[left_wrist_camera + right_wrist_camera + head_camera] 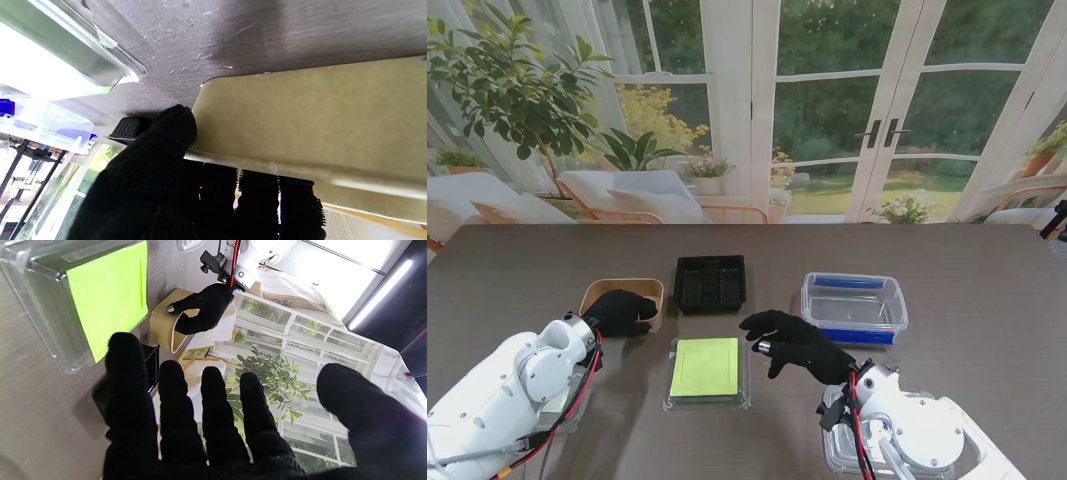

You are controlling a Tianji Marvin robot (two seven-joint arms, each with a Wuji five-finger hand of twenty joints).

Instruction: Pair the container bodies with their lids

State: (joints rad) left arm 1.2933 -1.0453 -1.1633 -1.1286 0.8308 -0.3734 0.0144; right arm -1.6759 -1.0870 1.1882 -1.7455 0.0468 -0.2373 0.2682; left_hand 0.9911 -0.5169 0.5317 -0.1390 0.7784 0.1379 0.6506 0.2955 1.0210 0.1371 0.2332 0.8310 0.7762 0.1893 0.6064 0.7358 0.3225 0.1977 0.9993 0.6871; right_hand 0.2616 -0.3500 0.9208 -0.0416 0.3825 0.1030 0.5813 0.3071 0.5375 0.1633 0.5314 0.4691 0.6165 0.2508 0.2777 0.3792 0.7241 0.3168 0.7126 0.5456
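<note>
A tan paper container [627, 291] stands at the left. My left hand [617, 312] is opening around its near rim: in the left wrist view the thumb [175, 128] is at the outer wall [300, 116] and the fingers [257, 200] hook inside. A clear flat container with a lime-green sheet [706, 368] lies in the middle near me. My right hand [797, 343] hovers just right of it, open, fingers [173, 400] spread and holding nothing. Farther from me sit a black tray [710, 283] and a clear box with blue clips [854, 308].
Another clear plastic piece [842, 455] lies under my right forearm near the table's front edge. The dark wooden table [987, 300] runs back to a wall of windows. In the right wrist view the green container [106, 296], tan container [161, 328] and left hand [203, 306] show together.
</note>
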